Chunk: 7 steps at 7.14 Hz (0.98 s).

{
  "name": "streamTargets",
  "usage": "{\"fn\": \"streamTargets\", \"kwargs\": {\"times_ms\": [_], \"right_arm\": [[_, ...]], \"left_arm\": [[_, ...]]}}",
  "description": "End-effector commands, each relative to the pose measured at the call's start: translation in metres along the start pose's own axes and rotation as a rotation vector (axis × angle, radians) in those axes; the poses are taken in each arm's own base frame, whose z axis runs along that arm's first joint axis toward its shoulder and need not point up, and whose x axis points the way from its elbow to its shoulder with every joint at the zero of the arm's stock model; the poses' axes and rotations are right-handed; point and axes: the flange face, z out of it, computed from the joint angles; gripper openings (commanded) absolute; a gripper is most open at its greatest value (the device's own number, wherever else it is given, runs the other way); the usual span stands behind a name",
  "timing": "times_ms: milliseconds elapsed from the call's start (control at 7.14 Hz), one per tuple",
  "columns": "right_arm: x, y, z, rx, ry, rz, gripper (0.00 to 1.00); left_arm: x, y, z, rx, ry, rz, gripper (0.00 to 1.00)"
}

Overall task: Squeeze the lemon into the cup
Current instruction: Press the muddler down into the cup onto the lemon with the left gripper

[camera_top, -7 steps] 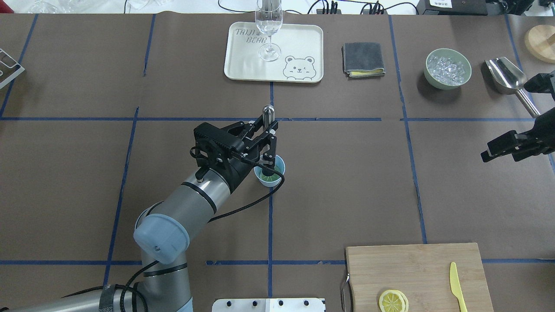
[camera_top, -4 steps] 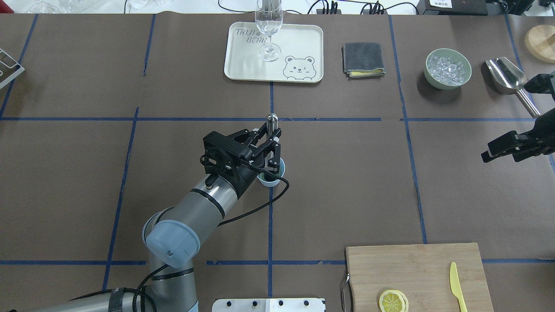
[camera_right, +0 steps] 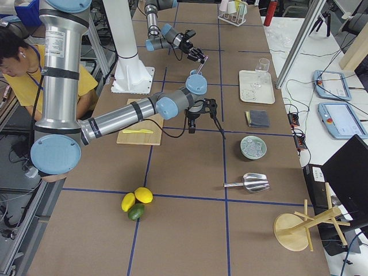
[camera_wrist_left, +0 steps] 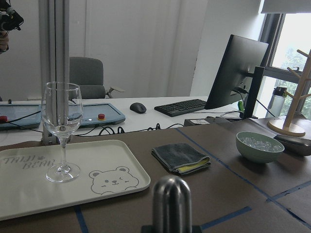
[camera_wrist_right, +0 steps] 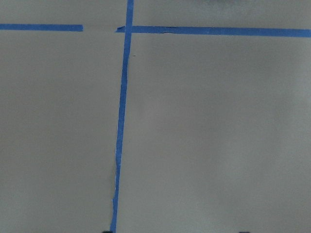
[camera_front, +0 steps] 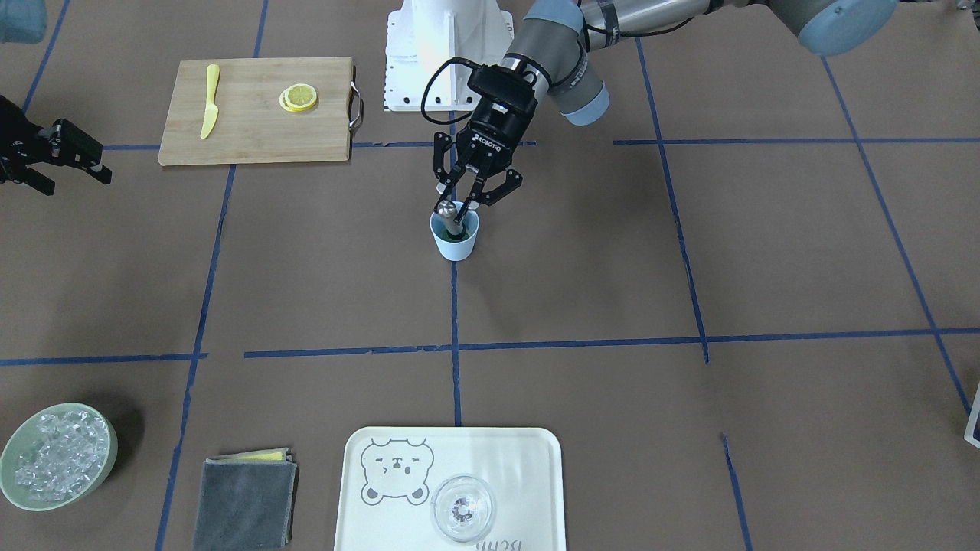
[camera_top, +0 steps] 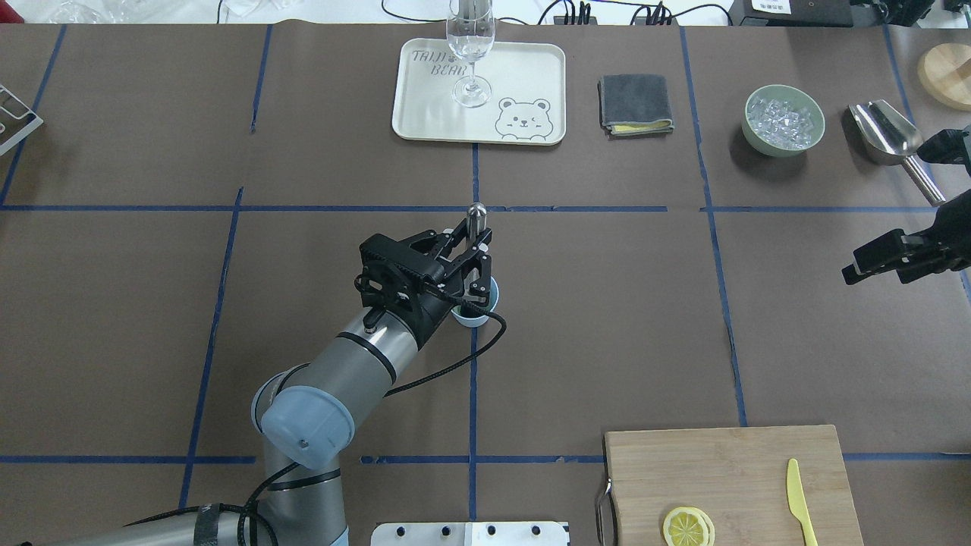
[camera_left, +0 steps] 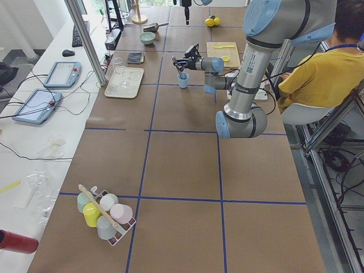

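— Where's the light-blue cup (camera_front: pixel 455 243)?
— Middle of the table (camera_front: pixel 689 268), upright on a blue tape line. The left claw (camera_front: pixel 465 205) is clamped on a steel muddler (camera_front: pixel 446 208) that dips into it.
— And the lemon slice?
— On the cutting board; the cup's inside looks green. The right claw (camera_front: pixel 98 164) is well off to the side, fingers spread.

Bear tray (camera_top: pixel 425 98), wine glass (camera_top: pixel 471 53), folded cloth (camera_top: pixel 636 102), ice bowl (camera_top: pixel 781 152)

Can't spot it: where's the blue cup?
Front-facing view: the cup stands mid-table on a blue tape line, under the left claw gripping a metal pestle.
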Motion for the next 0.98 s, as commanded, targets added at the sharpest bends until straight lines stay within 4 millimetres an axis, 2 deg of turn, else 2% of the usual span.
{"fn": "streamTargets", "kwargs": {"times_ms": [0,280,420,560,700,841], "right_arm": [[0.0,0.0,0.0,0.0,0.0,0.0,0.89],[-0.001,0.0,-0.001,-0.001,-0.001,0.0,0.89],[-0.001,0.0,-0.002,0.002,-0.001,0.0,0.89],[-0.002,0.001,-0.002,0.002,-0.002,-0.001,0.89],[-0.001,0.001,-0.002,0.002,-0.001,0.0,0.89],[0.0,0.001,-0.002,0.001,0.0,0.001,0.89]], "left_arm": [[0.001,0.006,-0.001,-0.009,0.002,0.003,0.0],[0.007,0.001,-0.002,-0.006,0.014,0.0,0.0],[0.017,-0.016,-0.005,0.011,0.038,0.031,0.0],[0.032,-0.061,-0.02,0.073,0.065,0.128,0.0],[0.031,-0.076,-0.021,0.073,0.052,0.155,0.0],[0.022,-0.113,-0.016,0.048,0.085,0.181,0.0]]}}
